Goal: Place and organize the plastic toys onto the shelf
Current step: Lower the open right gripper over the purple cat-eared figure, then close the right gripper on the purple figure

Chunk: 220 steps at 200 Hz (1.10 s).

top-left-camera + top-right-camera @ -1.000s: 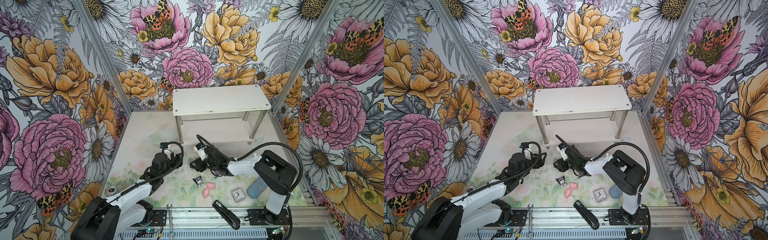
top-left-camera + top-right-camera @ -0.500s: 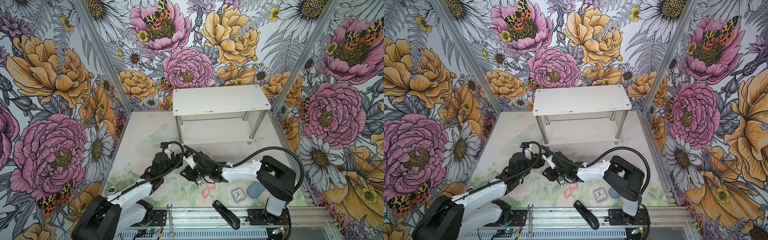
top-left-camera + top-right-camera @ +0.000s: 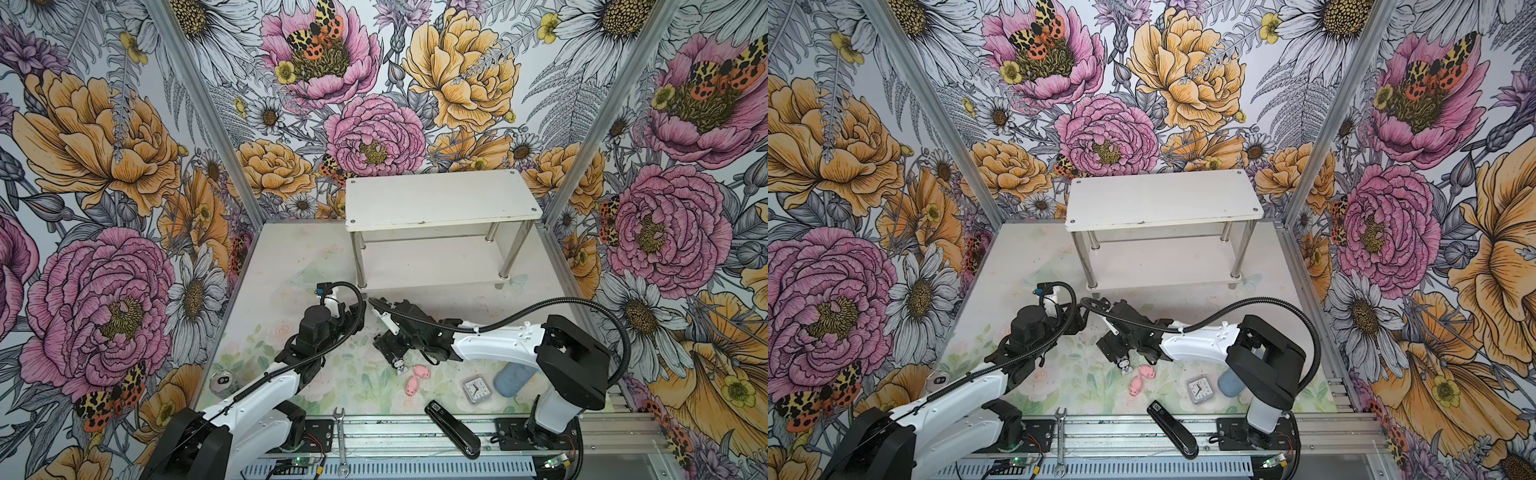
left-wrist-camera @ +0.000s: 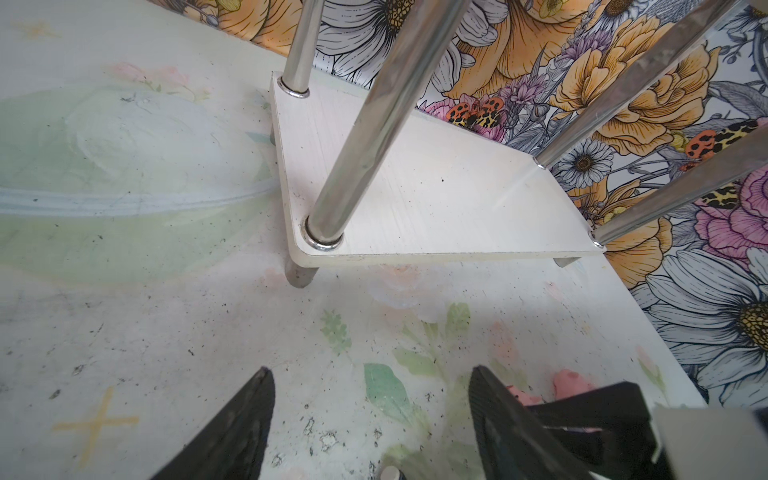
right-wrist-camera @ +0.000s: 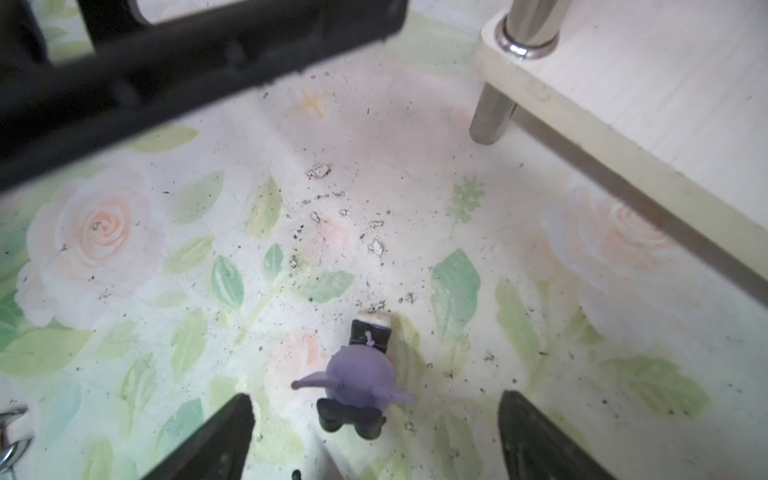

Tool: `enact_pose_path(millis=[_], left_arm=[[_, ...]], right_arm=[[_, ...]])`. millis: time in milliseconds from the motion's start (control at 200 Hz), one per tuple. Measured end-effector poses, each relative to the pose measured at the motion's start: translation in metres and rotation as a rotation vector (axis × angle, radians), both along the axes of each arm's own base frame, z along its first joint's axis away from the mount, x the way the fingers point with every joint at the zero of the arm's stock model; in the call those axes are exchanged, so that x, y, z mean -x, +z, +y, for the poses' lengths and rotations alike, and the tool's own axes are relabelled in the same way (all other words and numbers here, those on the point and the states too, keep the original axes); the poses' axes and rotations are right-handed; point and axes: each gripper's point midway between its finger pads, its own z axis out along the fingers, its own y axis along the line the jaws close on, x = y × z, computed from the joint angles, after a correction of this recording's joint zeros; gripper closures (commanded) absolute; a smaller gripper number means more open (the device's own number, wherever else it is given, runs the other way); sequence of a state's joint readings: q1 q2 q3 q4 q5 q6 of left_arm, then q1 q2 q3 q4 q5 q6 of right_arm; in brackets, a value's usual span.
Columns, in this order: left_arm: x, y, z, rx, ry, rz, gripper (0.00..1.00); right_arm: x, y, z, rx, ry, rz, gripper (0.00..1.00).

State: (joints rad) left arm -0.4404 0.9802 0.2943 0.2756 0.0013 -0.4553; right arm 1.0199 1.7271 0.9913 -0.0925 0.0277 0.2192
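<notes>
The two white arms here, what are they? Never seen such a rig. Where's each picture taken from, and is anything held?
They are two robot arms with pincer grippers. Two pictures look down from overhead; two come from cameras on the wrists. On the table are pink pigs, a purple figurine, a clock and a stapler; the white shelf stands bare at the back. The left gripper is open and empty. The right gripper is open above the figurine, not gripping it.

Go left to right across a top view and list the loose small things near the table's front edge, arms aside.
From the left: small silvery object → wrench → black-and-purple figurine → pair of pink pigs → square clock → blue object. The stapler is omitted: it overlaps the pigs and clock sideways.
</notes>
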Motion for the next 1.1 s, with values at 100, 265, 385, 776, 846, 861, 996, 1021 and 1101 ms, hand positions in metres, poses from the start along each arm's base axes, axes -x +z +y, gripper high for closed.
enact_pose_path(millis=[100, 265, 385, 776, 846, 861, 996, 1021, 1101], left_arm=[[0.002, 0.003, 0.001, 0.009, 0.003, -0.003, 0.24], [0.005, 0.007, 0.003, 0.019, 0.006, -0.010, 0.23], [0.007, 0.008, 0.004, 0.021, 0.008, -0.009, 0.22], [0.012, 0.012, 0.005, 0.053, 0.009, -0.001, 0.22], [0.012, 0.011, 0.004, 0.061, 0.008, 0.007, 0.22], [0.013, 0.011, 0.004, 0.063, 0.008, 0.009, 0.22], [0.014, 0.009, 0.003, 0.083, 0.005, 0.031, 0.22], [0.015, 0.008, 0.002, 0.088, 0.004, 0.038, 0.22], [0.017, 0.004, 0.001, 0.091, -0.002, 0.058, 0.23]], right_arm=[[0.001, -0.015, 0.007, 0.013, 0.017, 0.030, 0.01], [0.001, -0.033, 0.009, 0.019, 0.015, 0.069, 0.14], [-0.004, -0.035, 0.010, -0.002, -0.014, 0.080, 0.25], [-0.020, -0.038, 0.015, -0.082, -0.160, 0.109, 0.53], [-0.020, -0.039, 0.014, -0.080, -0.189, 0.112, 0.60], [-0.020, -0.040, 0.014, -0.077, -0.190, 0.108, 0.61], [-0.017, -0.041, 0.013, -0.068, -0.247, 0.096, 0.76], [-0.017, -0.041, 0.012, -0.065, -0.258, 0.091, 0.78], [-0.017, -0.041, 0.009, -0.045, -0.303, 0.074, 0.83]])
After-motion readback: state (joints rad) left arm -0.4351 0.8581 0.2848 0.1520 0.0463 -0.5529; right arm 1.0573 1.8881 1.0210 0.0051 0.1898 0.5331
